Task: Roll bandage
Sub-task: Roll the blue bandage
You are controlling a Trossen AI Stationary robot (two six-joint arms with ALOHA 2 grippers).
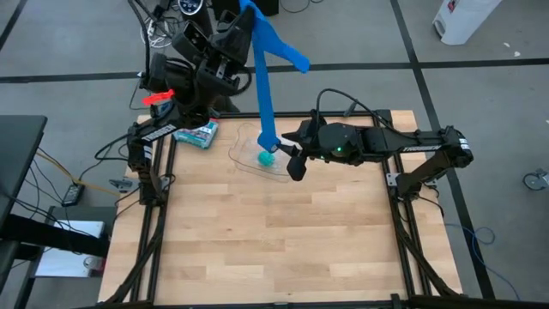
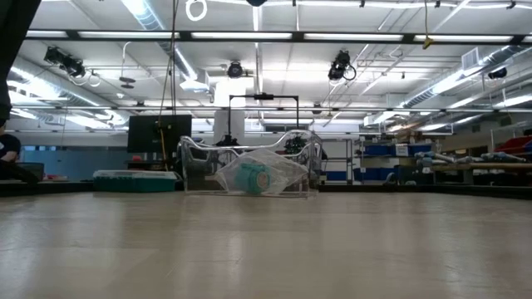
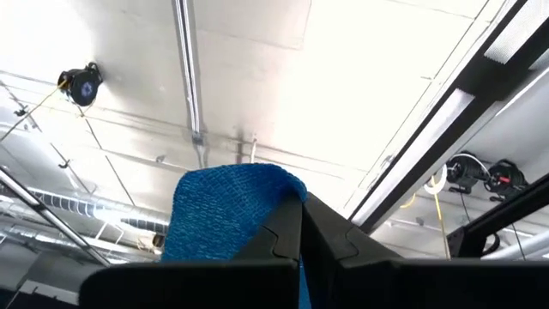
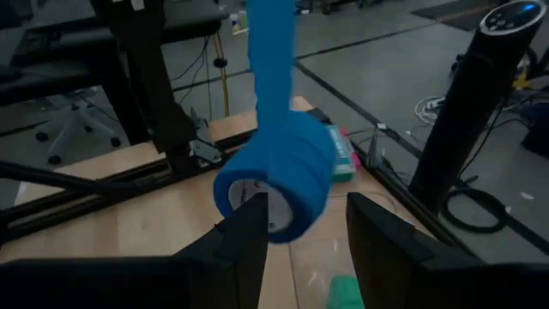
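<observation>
The bright blue soft fabric bandage (image 1: pixel 265 81) is off the counter, stretched as a long narrow strip between the two arms. Its upper end is pinched in the left pincer (image 3: pixel 300 225), whose two dark fingers are pressed together on the knitted blue cloth; in the left wrist view that pincer points up at the ceiling. In the high view the left arm is raised over the counter's far edge, and a short free tail of the strip hangs off to one side there.

From there the strip runs down to the right pincer (image 4: pixel 296 225), held over the far middle of the pale wooden counter (image 1: pixel 274 240). The lower end of the bandage is wound into a small blue roll (image 4: pixel 274 184) with a white core, and this roll hangs free just beyond the tips of the right pincer's fingers, which stand apart.

Below the right pincer, on the counter, lies a clear crinkled plastic tray (image 1: pixel 251 154) with a small teal-green roll (image 1: pixel 268 158) in it; the low view shows the same roll inside the transparent wrapping. Near it, at the counter's far left corner, lies a green-and-white printed box (image 1: pixel 197 134).
</observation>
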